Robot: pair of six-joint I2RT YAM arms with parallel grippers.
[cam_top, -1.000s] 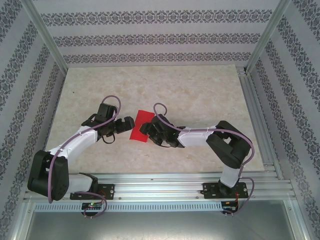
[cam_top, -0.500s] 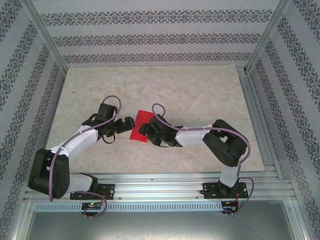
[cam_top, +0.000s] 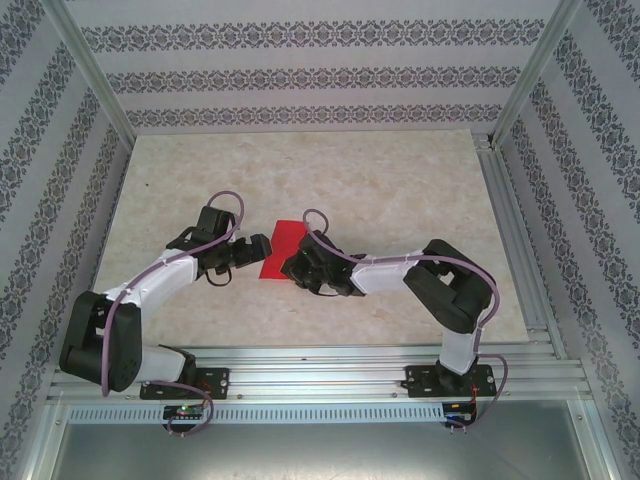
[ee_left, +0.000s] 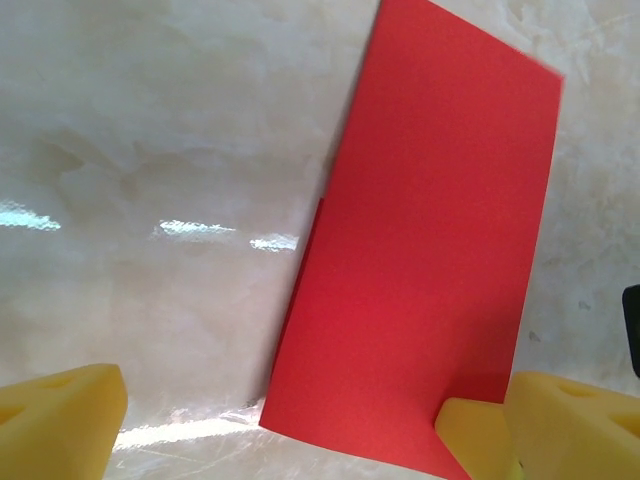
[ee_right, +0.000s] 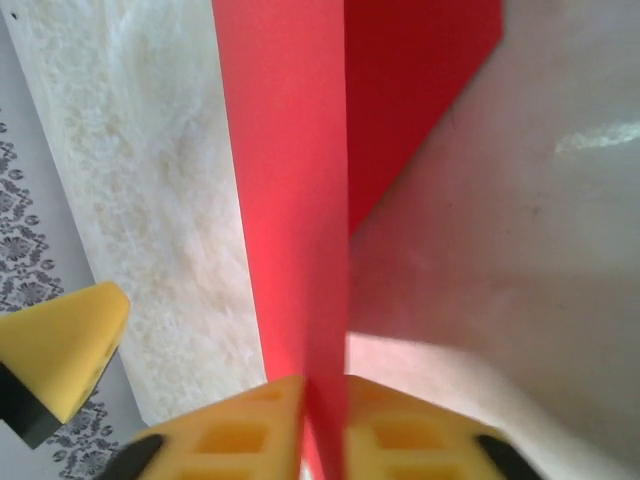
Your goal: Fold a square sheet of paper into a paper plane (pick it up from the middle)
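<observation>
Sheet of paper (cam_top: 280, 245) is lying on the table (cam_top: 400, 190) between the two grippers, a little left of centre and nearer the arm bases than the back wall (cam_top: 300, 75). It is showing as a narrow red rectangle, not a square. Its long axis is running away from the bases, with the far end leaning slightly right.

Left gripper (cam_top: 255, 255) is sitting at the sheet's left long edge with its claw spread wide and holding nothing. Right gripper (cam_top: 292, 268) is reaching in from the right at the sheet's near right corner, partly covering that corner from above. The purple cables on both arms are arching clear of the sheet.

Left wrist view: the sheet (ee_left: 430, 270) is looking flat, its long axis going from lower left to upper right. A thin second layer is peeking out along its left edge. The left gripper (ee_left: 320, 420) is framing the near end, its right pad overlapping the near corner.

Right wrist view: the right gripper (ee_right: 322, 420) is closed, its two yellow pads pinching a lighter red layer of the sheet (ee_right: 290, 200) that is rising edge-on. A darker layer is lying on the table behind it.
</observation>
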